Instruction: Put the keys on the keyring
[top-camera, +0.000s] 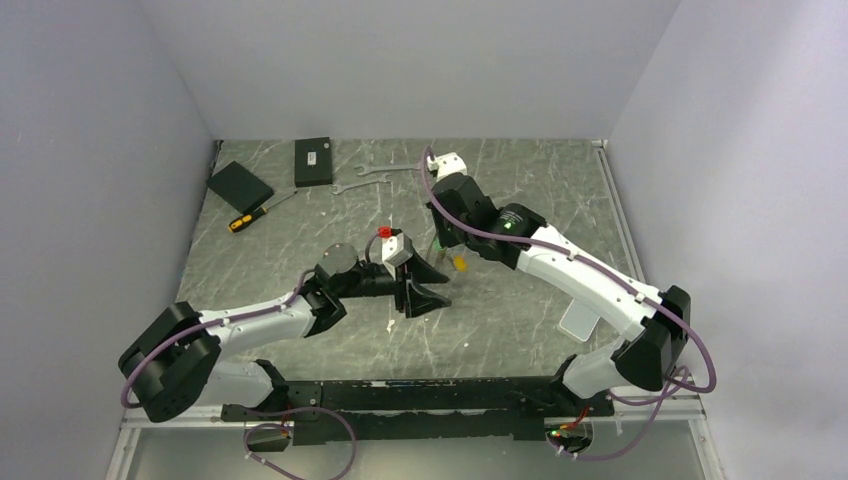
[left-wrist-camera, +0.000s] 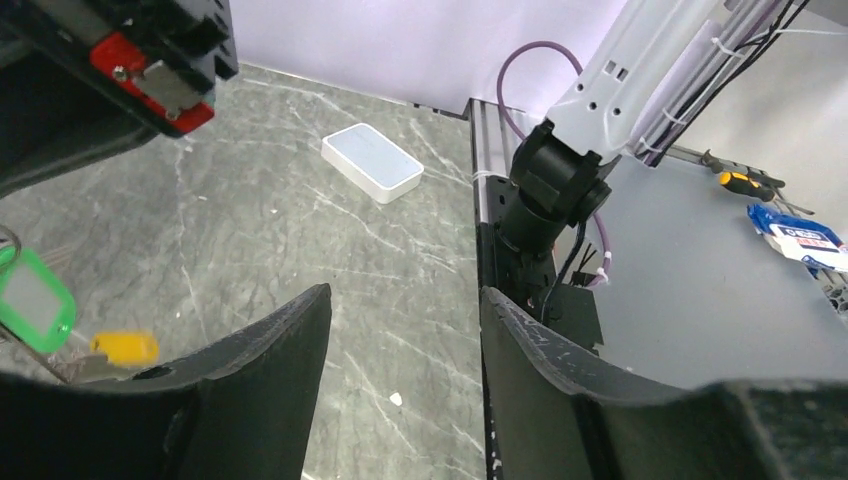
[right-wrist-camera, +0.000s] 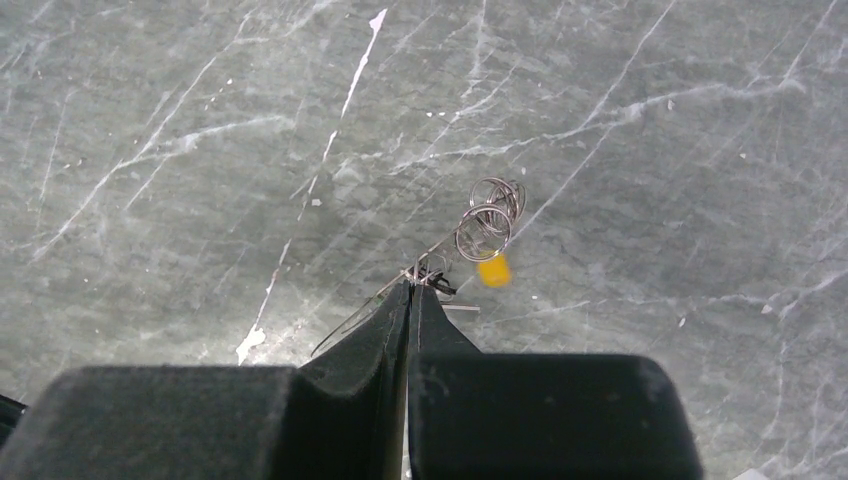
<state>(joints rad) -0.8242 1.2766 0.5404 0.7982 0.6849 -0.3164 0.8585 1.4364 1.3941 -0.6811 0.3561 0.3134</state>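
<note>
My right gripper (right-wrist-camera: 410, 285) is shut on a thin wire keyring (right-wrist-camera: 350, 320) and holds it above the table. Small coiled rings (right-wrist-camera: 490, 222) and a yellow tag (right-wrist-camera: 493, 270) hang past its tips. In the top view the right gripper (top-camera: 441, 245) hovers mid-table with the yellow tag (top-camera: 459, 263) below it. The keys' green tag (left-wrist-camera: 35, 300) shows at the left edge of the left wrist view, beside the yellow tag (left-wrist-camera: 125, 347); the key blades are hard to make out. My left gripper (left-wrist-camera: 405, 300) is open and empty, just left of the hanging bunch (top-camera: 447, 288).
A white box (left-wrist-camera: 372, 162) lies on the table near the right arm's base (top-camera: 580, 320). Two silver wrenches (top-camera: 372, 170), two black boxes (top-camera: 313, 160) and a screwdriver (top-camera: 255, 213) lie at the back left.
</note>
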